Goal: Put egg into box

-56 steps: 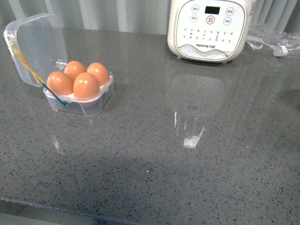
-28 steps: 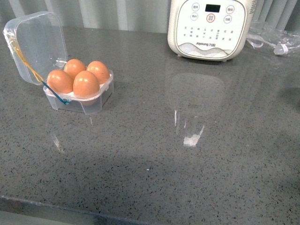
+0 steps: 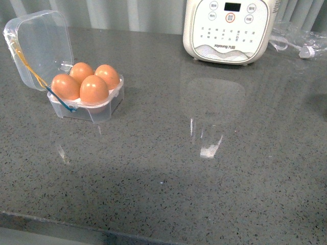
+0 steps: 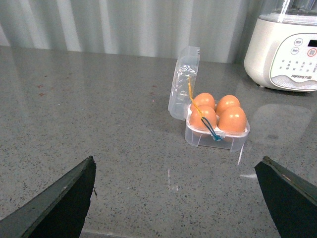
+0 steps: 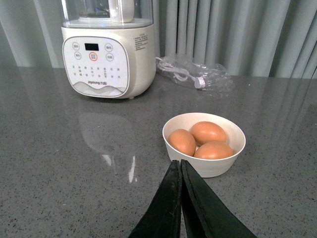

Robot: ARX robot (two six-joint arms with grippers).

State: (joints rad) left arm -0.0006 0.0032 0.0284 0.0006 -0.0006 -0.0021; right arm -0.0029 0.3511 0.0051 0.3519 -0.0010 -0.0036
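The box (image 3: 88, 108) is a small clear plastic case at the table's left, its hinged lid (image 3: 38, 48) standing open, with a yellow and a blue band on it. Several brown eggs (image 3: 94, 89) fill its slots. The left wrist view shows the box (image 4: 216, 138) and its eggs (image 4: 232, 119) ahead of my left gripper (image 4: 177, 159), which is open, empty and well short of it. My right gripper (image 5: 177, 162) is shut on nothing, its tips just short of a white bowl (image 5: 218, 168) that holds three eggs (image 5: 208, 132). Neither gripper shows in the front view.
A large white cooker (image 3: 230, 30) stands at the back of the grey stone table, also seen as the cooker (image 5: 106, 54) in the right wrist view. A crumpled clear plastic bag (image 3: 299, 43) with a cable lies to its right. The table's front edge (image 3: 76, 227) is near.
The whole front view has shifted slightly upward in the picture. The box, its eggs and the cooker keep their places relative to one another.
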